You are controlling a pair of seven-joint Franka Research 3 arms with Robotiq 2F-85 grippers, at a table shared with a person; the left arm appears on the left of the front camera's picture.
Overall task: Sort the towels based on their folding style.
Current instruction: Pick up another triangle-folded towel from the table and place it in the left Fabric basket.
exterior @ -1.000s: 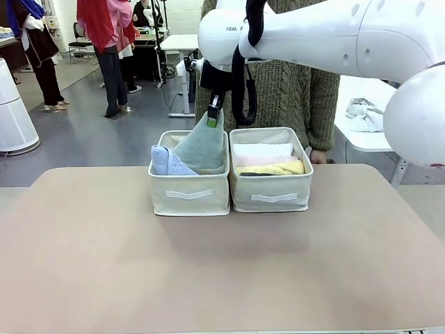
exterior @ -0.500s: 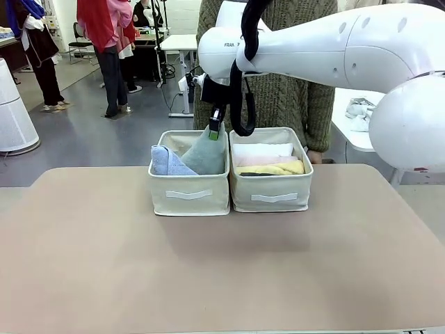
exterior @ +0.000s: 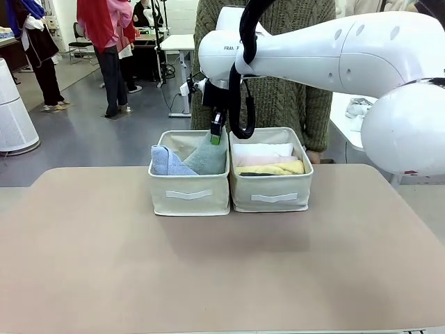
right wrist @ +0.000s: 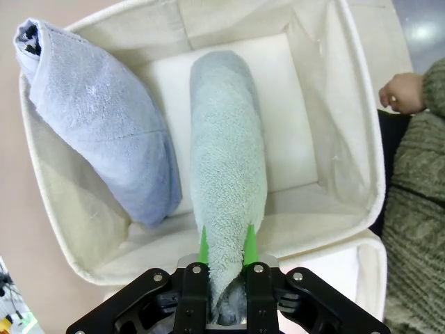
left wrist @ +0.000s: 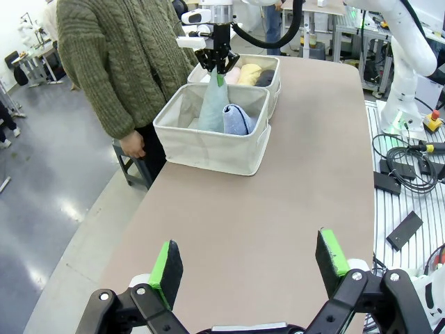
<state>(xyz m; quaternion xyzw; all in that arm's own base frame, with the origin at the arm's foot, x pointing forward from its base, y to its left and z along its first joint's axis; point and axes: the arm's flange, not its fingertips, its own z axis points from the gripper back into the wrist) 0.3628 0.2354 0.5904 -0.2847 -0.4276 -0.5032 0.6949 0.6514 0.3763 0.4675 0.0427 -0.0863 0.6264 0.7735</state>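
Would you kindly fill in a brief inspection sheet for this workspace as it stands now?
Surface: tan table, two cream bins side by side.
Job's things: light blue towel and grey-green towel in left bin; white, pink, yellow rolls in right bin.
Clutter: nothing seen.
Grippers: right hand shut on grey-green towel; left hand open, empty.
Cables: black loop on right arm.
Surroundings: person behind bins.

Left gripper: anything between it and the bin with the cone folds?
No. In the left wrist view, bare table runs from the open left gripper to that bin.
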